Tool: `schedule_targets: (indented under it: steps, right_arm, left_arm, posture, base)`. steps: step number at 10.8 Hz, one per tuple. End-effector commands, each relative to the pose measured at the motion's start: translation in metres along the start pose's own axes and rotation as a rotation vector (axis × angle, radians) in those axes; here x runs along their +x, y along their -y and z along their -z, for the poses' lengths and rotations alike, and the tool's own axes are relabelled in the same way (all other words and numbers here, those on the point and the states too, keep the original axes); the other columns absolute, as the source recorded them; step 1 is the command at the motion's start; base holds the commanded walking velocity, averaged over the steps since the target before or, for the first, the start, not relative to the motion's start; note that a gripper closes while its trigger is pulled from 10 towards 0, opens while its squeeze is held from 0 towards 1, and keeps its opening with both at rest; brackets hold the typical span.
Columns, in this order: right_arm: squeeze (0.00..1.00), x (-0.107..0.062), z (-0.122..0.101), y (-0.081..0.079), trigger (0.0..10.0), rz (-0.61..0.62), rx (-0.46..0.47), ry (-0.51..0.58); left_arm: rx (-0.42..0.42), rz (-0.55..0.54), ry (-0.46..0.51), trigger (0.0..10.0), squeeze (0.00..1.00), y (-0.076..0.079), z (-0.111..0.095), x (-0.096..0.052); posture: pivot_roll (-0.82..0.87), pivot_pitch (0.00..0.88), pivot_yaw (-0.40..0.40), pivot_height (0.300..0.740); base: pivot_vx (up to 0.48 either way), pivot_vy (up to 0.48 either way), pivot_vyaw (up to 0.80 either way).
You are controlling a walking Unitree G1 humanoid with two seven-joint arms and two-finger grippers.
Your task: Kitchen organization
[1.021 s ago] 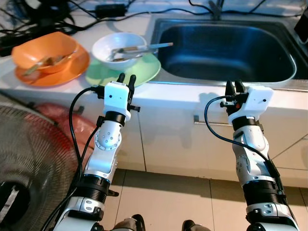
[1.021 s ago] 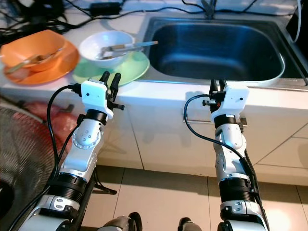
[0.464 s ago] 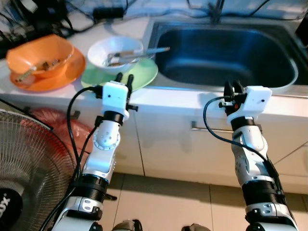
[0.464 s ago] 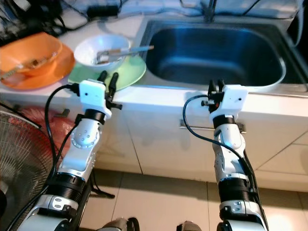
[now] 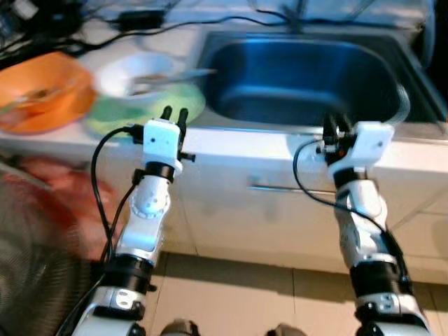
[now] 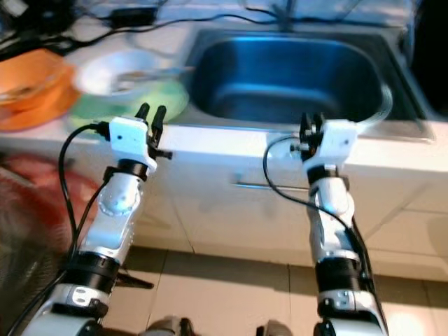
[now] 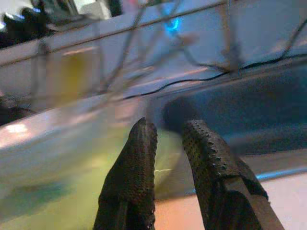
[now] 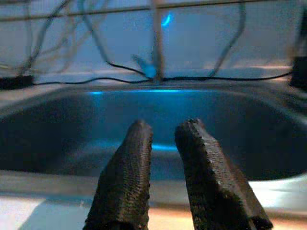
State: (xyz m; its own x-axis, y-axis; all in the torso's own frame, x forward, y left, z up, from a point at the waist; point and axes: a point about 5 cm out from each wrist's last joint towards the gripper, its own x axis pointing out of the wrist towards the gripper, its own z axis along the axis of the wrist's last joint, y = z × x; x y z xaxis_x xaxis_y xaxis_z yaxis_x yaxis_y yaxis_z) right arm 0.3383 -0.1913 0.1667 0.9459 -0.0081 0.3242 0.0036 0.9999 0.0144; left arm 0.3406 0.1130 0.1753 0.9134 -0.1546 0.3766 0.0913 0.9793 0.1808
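Over on the far left of the worktop (image 5: 231, 140) you've got an orange bowl (image 5: 38, 87) sitting on an orange plate (image 5: 28, 119), pretty blurry, with what looks like a utensil in it. Just right of that is a white bowl (image 5: 133, 73) on a green plate (image 5: 150, 112), with utensils (image 5: 171, 73) lying across the bowl, handle poking toward the sink (image 5: 308, 73). Black cables (image 5: 133, 17) run along the back of the worktop behind the dishes.

Your left pincer (image 5: 174, 113) is up at the front edge of the worktop, right by the green plate's near rim but not touching anything. Its fingers (image 7: 132, 172) sit with a narrow gap between them, holding nothing.

Next comes the steel sink, set into the worktop, its basin looking bare.

Your right pincer (image 5: 333, 126) is raised at the worktop's front edge below the sink's right half, pointing at the basin. Its fingers (image 8: 127, 177) are also slightly parted, nothing gripped. Below the worktop there's a cabinet front with a handle (image 5: 280, 189), and tiled floor (image 5: 238, 294) under that.
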Motion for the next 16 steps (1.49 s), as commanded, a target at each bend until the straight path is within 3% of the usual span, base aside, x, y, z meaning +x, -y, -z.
schedule_targets:
  steps: [1,8,16]
  right_arm:
    - [0.0,-0.0005,0.0024,0.0,10.0,0.01,0.014,-0.014]
    - [0.0,0.0015,-0.0012,-0.0016,10.0,-0.001,0.016,0.0]
    - [0.0,0.0017,-0.0026,-0.0019,10.0,-0.002,0.017,0.008]
  left_arm:
    - [0.006,-0.01,0.007,10.0,0.0,-0.0051,-0.0011,-0.0001]
    - [-0.039,-0.032,0.007,10.0,0.0,-0.0077,-0.0016,0.0004]
    - [-0.029,-0.027,0.012,10.0,0.0,-0.0073,-0.0027,0.0013]
  posture:
    - [0.02,0.151,0.058,0.74]
    - [0.01,0.154,0.055,0.74]
    - [0.02,0.155,0.056,0.74]
  base:
    - [0.0,0.0,0.0]
    - [0.0,0.0,0.0]
    - [0.031,0.269,0.0]
